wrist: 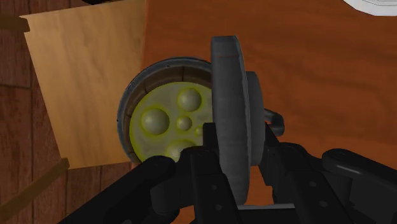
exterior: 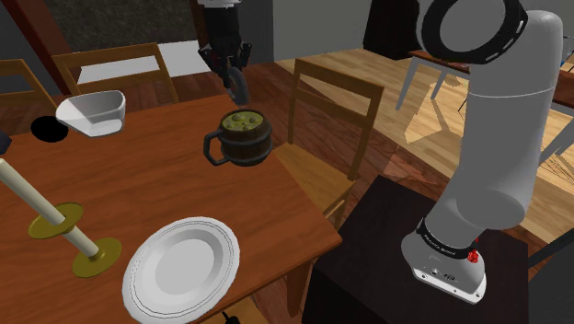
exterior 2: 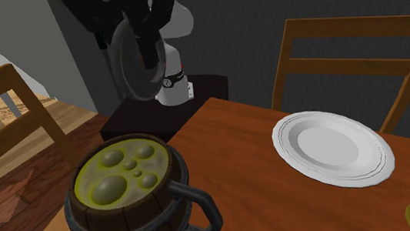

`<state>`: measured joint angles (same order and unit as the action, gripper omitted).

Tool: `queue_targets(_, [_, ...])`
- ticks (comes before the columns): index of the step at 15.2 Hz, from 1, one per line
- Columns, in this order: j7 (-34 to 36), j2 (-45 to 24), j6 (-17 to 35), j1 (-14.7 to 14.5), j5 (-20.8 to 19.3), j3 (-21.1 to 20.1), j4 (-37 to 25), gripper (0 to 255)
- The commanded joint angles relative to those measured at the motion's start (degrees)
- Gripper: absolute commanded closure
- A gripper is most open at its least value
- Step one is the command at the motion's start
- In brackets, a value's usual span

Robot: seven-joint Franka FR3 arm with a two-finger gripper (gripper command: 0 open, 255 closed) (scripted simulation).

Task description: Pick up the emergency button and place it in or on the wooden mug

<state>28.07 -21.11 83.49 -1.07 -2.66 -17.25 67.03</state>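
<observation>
Our black pincer (wrist: 232, 167) clasps the grey disc-shaped emergency button (wrist: 229, 95) edge-on above the dark-banded wooden mug (wrist: 159, 121), near an edge of the brown surface (exterior: 156, 184). Released off-centre, we risk it rolling off the rim.

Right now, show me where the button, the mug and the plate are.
button (wrist: 230, 108), wrist view, on the grey disc's edge.
mug (exterior: 245, 149), shoulder view, on its side wall.
plate (exterior 2: 330, 147), second exterior view, on its bare middle.

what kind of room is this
Most likely a dining room in a house: a wooden table set with a white plate and a candlestick, with wooden chairs drawn up around it.
</observation>
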Motion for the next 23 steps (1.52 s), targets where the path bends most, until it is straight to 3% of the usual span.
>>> queue_targets(1, [-1.4,-5.7,-3.6,-0.2,-1.4,0.7,-9.2,255])
queue_targets(3, [-2.7,-12.5,-8.1,-1.0,-2.9,1.4,-20.4,255])
queue_targets(14, [-3.1,-6.6,4.3,1.5,-1.5,1.2,-2.1,255])
queue_targets(19, [-3.2,-5.7,8.7,2.0,-1.3,1.2,3.3,255])
queue_targets(23, [-3.2,-5.6,9.2,2.0,-1.3,1.2,3.8,255])
